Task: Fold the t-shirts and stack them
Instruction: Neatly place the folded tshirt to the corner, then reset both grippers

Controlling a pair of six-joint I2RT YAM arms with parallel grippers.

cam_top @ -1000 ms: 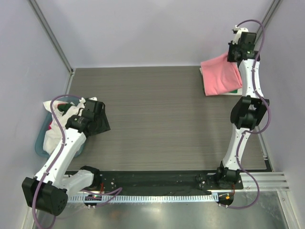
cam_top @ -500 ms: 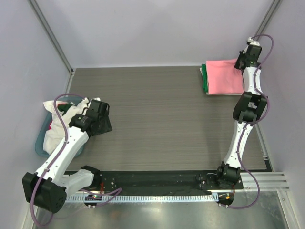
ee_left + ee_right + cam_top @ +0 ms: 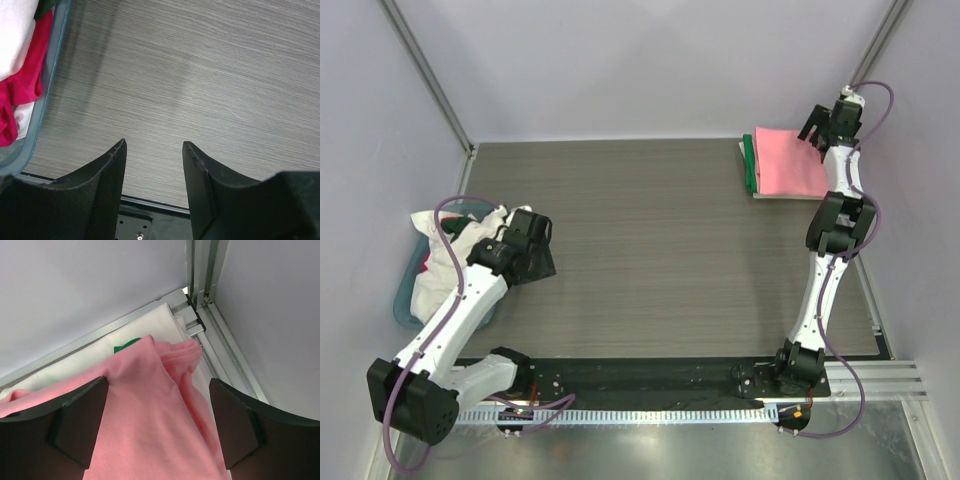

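The salmon-pink t-shirt (image 3: 790,163) lies folded on top of a stack at the far right corner, over a green t-shirt (image 3: 749,165) and a white one (image 3: 150,322). My right gripper (image 3: 827,128) stands open over the pink shirt's (image 3: 150,415) far right corner, its fingers (image 3: 80,415) spread wide either side of the cloth. A sliver of green (image 3: 127,345) shows beneath. My left gripper (image 3: 538,264) hangs open and empty over bare table beside the tub. Crumpled white (image 3: 445,255) and red t-shirts (image 3: 20,85) fill the tub.
The teal tub (image 3: 406,292) sits at the table's left edge, its rim (image 3: 50,85) close left of my left gripper (image 3: 154,150). Metal frame rails (image 3: 202,285) and grey walls stand right behind the stack. The black base plate (image 3: 650,375) runs along the near edge.
My right gripper has opened and let go of the pink t-shirt, which was lifted a second ago and now lies flat on the stack. The left arm has barely moved.
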